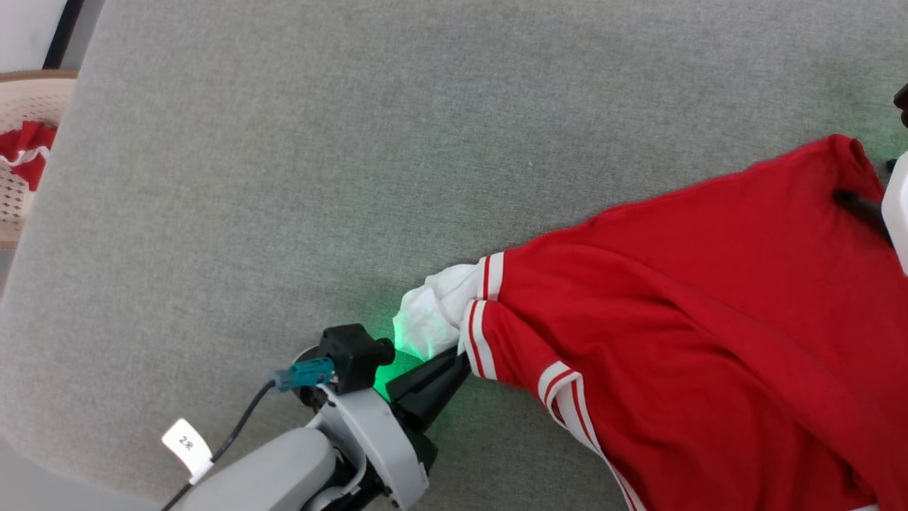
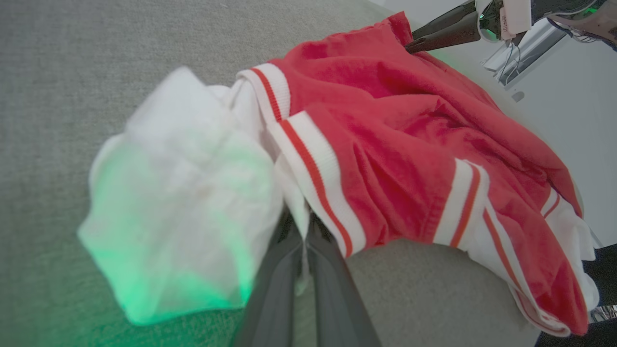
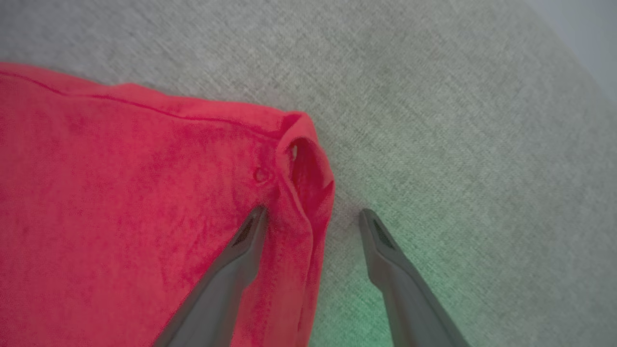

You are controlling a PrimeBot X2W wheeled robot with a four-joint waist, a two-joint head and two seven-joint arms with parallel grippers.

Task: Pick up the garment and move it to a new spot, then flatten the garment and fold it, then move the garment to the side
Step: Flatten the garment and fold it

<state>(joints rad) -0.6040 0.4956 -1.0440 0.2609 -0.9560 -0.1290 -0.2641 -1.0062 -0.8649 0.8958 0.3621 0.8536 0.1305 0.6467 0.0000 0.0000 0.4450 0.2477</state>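
At the far left we note a woven basket [image 1: 21, 121] beside the grey cushion [image 1: 319, 142]. Our left gripper [image 1: 457, 358] is clenched on the white sleeve [image 1: 433, 312] of the garment [image 1: 709, 319], which lies rumpled on the cushion's right half. Our right gripper [image 3: 312, 212] stands released, its fingers [image 3: 226, 279] straddling the garment's red corner.
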